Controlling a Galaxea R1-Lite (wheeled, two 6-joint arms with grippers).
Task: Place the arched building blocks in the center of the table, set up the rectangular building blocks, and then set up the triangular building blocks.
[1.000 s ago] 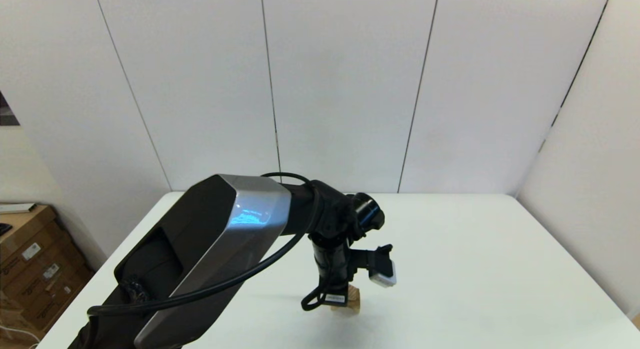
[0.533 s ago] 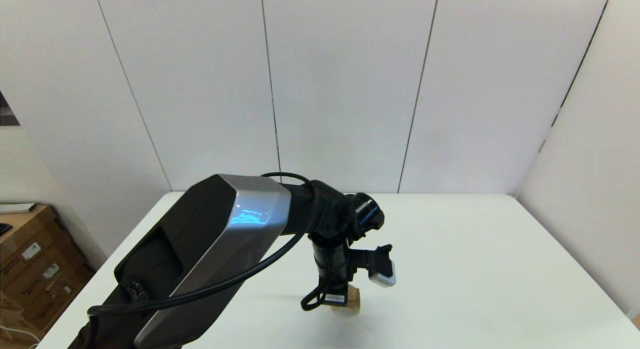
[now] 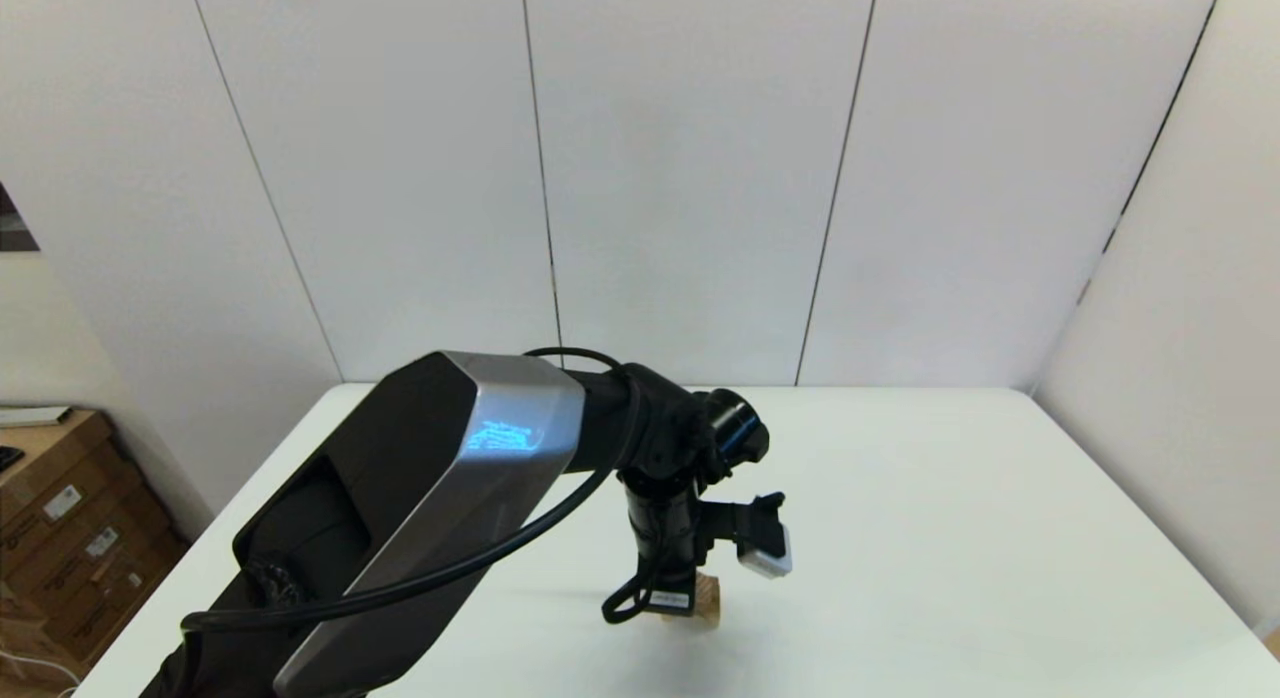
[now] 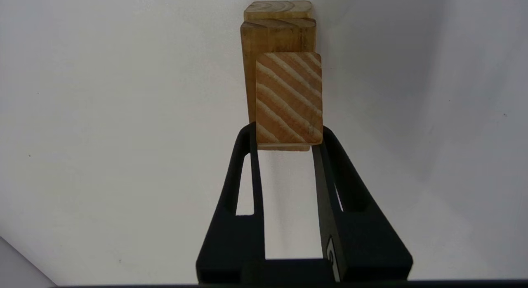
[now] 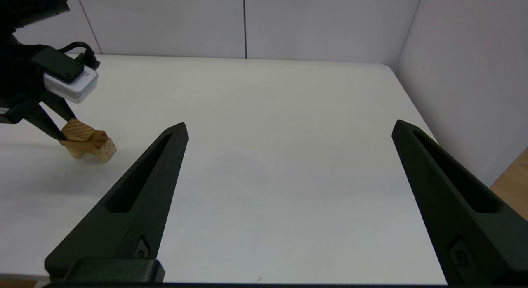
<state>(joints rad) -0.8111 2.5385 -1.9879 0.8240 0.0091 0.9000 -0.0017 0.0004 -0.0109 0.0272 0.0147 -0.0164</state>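
White wall panels (image 3: 680, 178) close in the room, with cardboard boxes (image 3: 60, 548) stacked off to the left. The white table (image 3: 950, 538) fills the floor in front. Near its middle the left gripper (image 4: 288, 133) pinches the striped-grain triangular block (image 4: 288, 98), poised over the rectangular block (image 4: 251, 73) and arched block (image 5: 97, 149). The right gripper (image 5: 288, 131) hangs wide apart, well away.

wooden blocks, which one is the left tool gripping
The block with diagonal stripes, pinched at its edge by the left tool; the plainer blocks lie beyond it, outside the fingers.
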